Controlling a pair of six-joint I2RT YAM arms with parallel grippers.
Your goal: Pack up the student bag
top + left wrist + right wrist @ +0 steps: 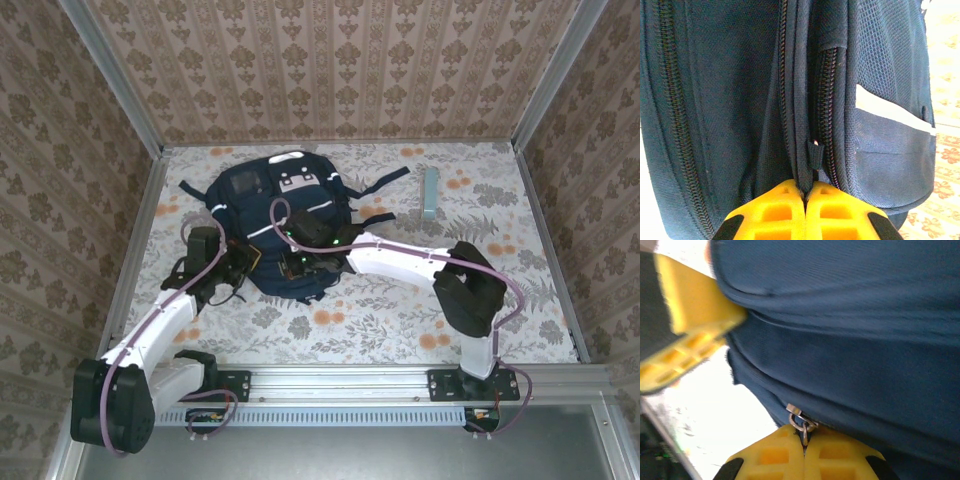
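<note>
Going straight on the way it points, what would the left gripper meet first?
The student bag: the left gripper is shut on its seam, and a small zipper tab lies just ahead.

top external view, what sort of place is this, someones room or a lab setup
Probably a robot test cell dressed as a room: wallpapered panels in a bare metal frame, a floral-print table holding the student bag, and a mounting rail along the near edge.

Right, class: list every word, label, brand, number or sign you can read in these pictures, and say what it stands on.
None can be read.
The navy backpack has grey-white patches with dark dots, too small to read as text.
The pale blue block shows no legible print.
</note>
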